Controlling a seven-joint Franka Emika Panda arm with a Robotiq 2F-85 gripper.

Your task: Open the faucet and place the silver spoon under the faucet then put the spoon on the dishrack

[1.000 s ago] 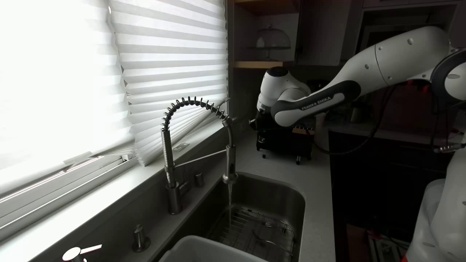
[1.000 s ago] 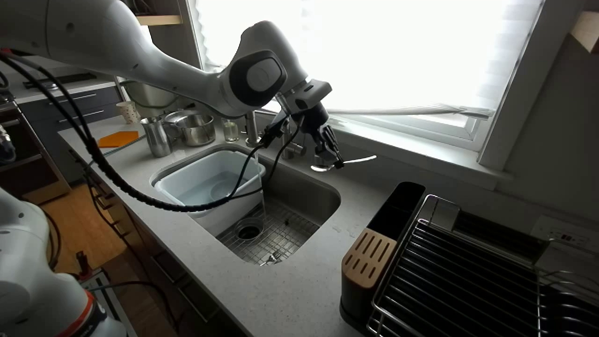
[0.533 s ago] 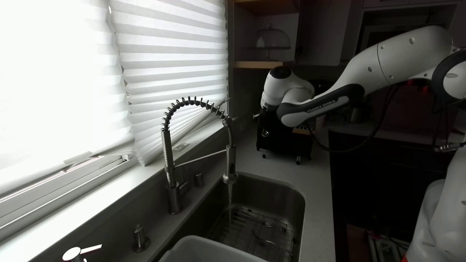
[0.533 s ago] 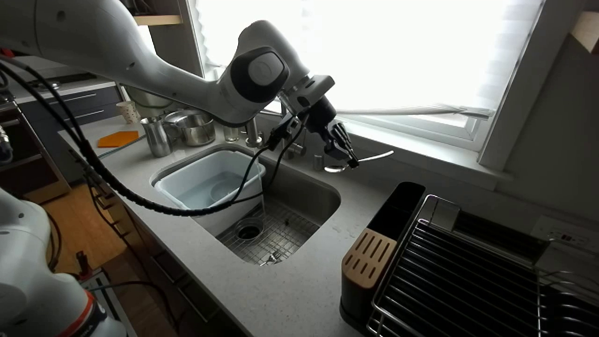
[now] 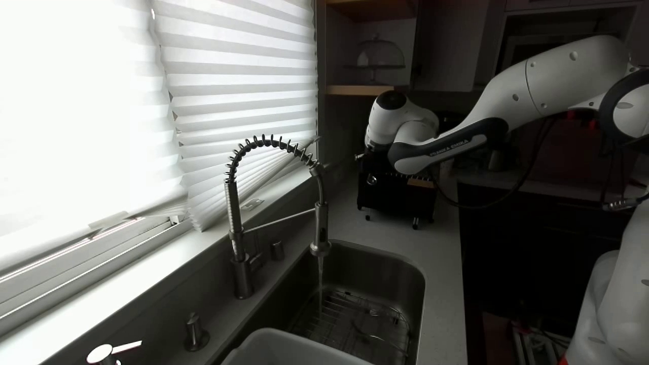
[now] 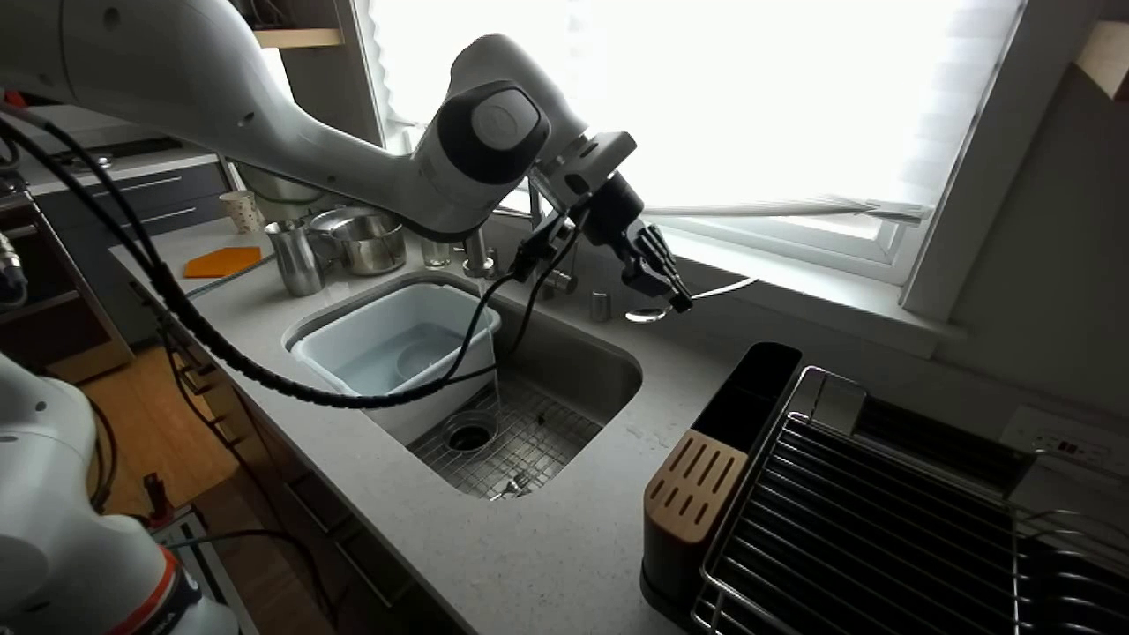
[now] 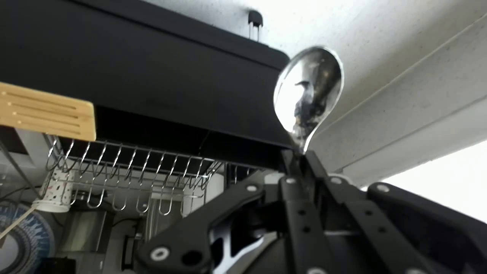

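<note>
The silver spoon (image 6: 648,315) is held in the air above the counter between the sink and the dishrack (image 6: 882,511). My gripper (image 6: 681,302) is shut on its handle. In the wrist view the fingertips (image 7: 300,156) pinch the spoon (image 7: 309,91) just below its bowl, with the black dishrack side (image 7: 159,68) behind it. The spoon's bowl also shows in an exterior view (image 5: 371,180), against the dark rack (image 5: 398,197). The faucet (image 5: 321,225) runs a thin stream of water into the sink. In an exterior view my arm hides much of the faucet (image 6: 477,254).
The sink (image 6: 573,357) holds a white plastic tub (image 6: 423,410) with water. A black utensil holder with a slotted wooden top (image 6: 695,485) stands at the rack's near side. The window sill (image 6: 776,278) runs behind the spoon. A metal pitcher (image 6: 295,258) and pot (image 6: 370,242) stand beyond the sink.
My gripper has moved with the spoon away from the faucet, along the counter toward the dishrack. The move is smaller in the last half second. The water keeps running.
</note>
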